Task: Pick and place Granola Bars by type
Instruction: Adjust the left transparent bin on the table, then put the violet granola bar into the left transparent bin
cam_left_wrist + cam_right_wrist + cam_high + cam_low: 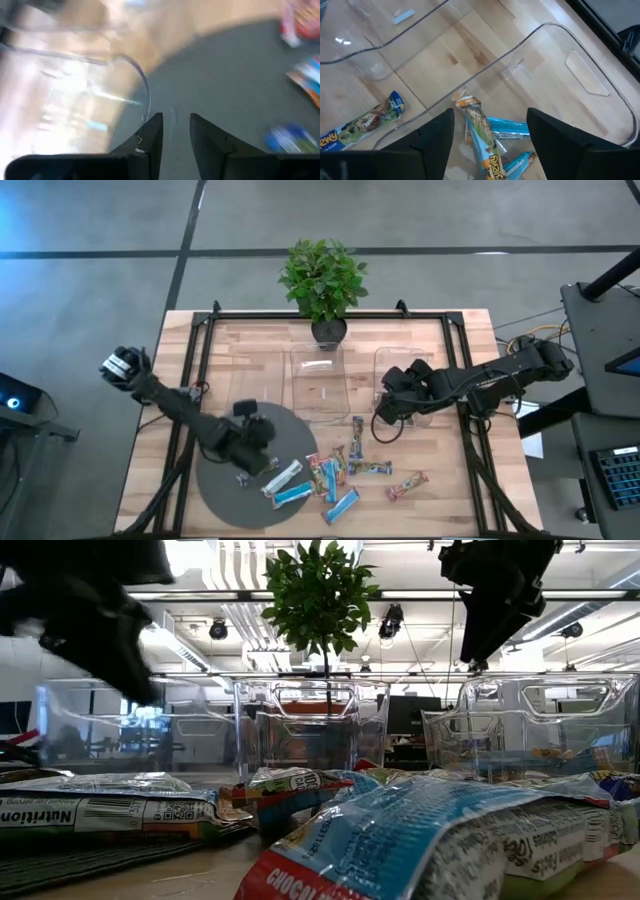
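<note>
1. High view: the granola bars point(335, 477) lie in a heap, partly on the grey mat point(225, 502). The left gripper point(252, 452) hangs over the mat.
2. Low view: three clear trays point(310, 725) wait behind, likely one per type.
3. Left wrist view: its fingers point(151, 140) are a little apart.
4. Right wrist view: the right gripper point(490, 131) is partly open over its tray point(585, 75), where blue bars point(485, 131) lie.

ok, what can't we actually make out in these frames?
- Left gripper: whether anything sits between its fingers; the left wrist view is motion-blurred and the high view too small.
- Right tray: bars partly hidden by the right gripper fingers in the right wrist view.
- Low view: close bars block the table, and both grippers are cut off.
- Bar wrapper types: too small in the high view.
</note>
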You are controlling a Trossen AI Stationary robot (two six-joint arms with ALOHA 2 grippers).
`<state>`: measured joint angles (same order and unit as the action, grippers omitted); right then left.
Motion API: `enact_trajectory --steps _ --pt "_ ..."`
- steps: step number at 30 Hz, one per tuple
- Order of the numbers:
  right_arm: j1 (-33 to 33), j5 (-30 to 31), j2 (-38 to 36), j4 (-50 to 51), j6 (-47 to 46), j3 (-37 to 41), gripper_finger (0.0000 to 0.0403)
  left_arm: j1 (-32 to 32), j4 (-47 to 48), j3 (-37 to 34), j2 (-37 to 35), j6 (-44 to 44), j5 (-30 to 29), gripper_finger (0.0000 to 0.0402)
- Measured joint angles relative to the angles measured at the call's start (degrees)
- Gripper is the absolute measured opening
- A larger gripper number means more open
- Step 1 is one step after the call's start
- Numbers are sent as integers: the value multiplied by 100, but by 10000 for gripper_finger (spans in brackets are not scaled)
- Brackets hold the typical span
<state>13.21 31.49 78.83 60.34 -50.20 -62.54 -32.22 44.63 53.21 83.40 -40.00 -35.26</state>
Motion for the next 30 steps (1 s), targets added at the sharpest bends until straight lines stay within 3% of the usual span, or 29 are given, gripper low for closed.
enact_trajectory --steps 6,11,15,23,30 --pt "2 -27 0 4 -41 0 237 406 -27 167 -25 421 342 80" --pt "2 -165 0 10 -41 0 237 -93 -14 464 -176 436 1270 80" --pt "4 -186 0 14 -34 26 237 -693 -93 476 -214 -34 1772 80" --pt "2 -195 1 -154 -14 123 237 -1201 -1363 470 -8 -901 1295 80" --pt "23 -363 2 -455 -87 133 237 -1179 -1794 463 566 -1071 1505 80"
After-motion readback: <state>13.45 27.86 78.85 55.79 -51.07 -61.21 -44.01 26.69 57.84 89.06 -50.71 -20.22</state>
